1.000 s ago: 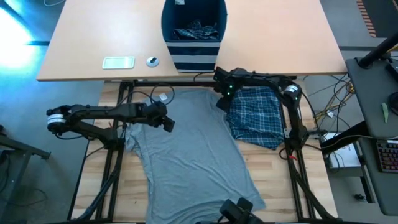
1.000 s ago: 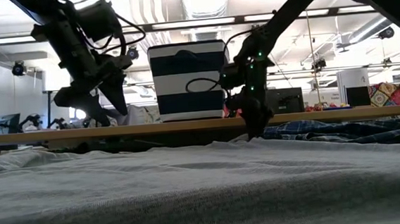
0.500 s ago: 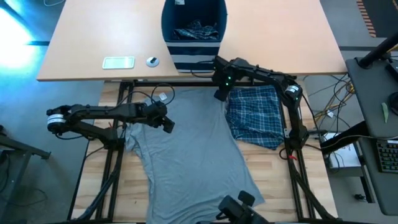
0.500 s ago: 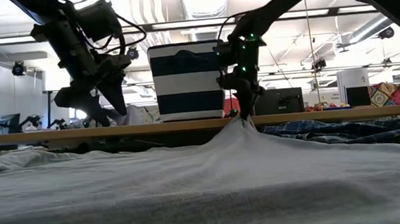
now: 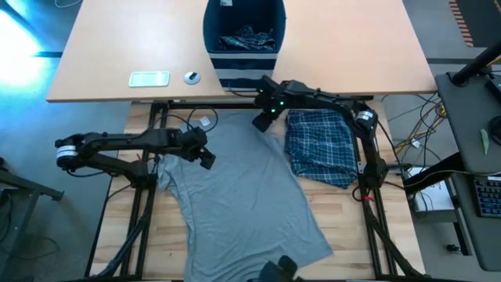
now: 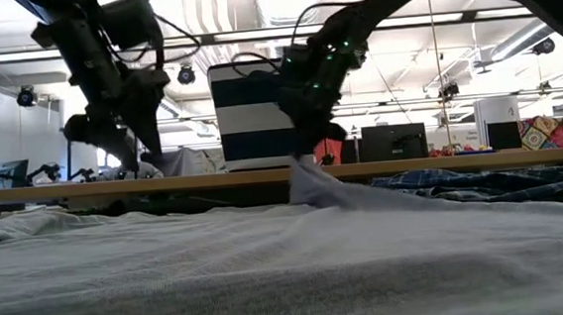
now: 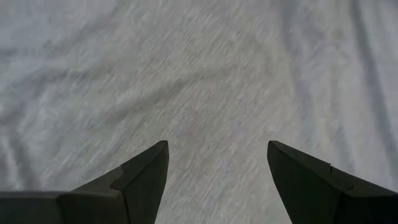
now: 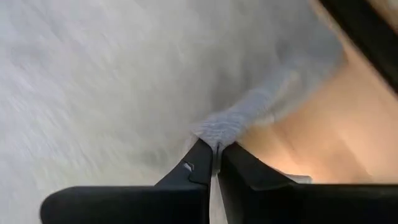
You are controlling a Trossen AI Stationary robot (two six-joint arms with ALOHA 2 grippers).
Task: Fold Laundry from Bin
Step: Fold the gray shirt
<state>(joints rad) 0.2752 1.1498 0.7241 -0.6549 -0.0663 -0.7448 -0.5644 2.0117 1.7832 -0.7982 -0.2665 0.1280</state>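
**Right gripper pinching T-shirt edge; left gripper hovering open**

The grey T-shirt [image 5: 235, 188] is lying spread across the work surface between the two arms, reaching from the far edge down to the near edge in the high view. The right gripper [image 5: 261, 121] is sitting at the shirt's far right corner, just in front of the counter [image 5: 352, 55]. Its fingers [image 8: 193, 171] are pressed together on a small fold of grey cloth, and in the low view that fold is standing up in a peak under the right gripper [image 6: 304, 148] while the rest of the shirt is lying flat.

The left gripper [image 5: 205, 157] is positioned over the shirt's left side, near the shoulder area. Its fingers [image 7: 146, 171] are standing well apart with only grey cloth showing between them; nothing is being held. The tips are not touching the cloth.

A blue-and-white plaid garment [image 5: 322, 147] is lying folded flat in a rough square just beside the shirt's right edge, under the right arm.

The bin [image 5: 241, 39] is standing on the counter beyond the shirt, navy with pale stripes on its lower half. Another plaid piece [image 5: 246, 38] is lying inside it.

On the counter left of the bin, a flat pale rectangular object [image 5: 149, 78] and a small round object [image 5: 192, 77] are resting side by side, apart from each other.
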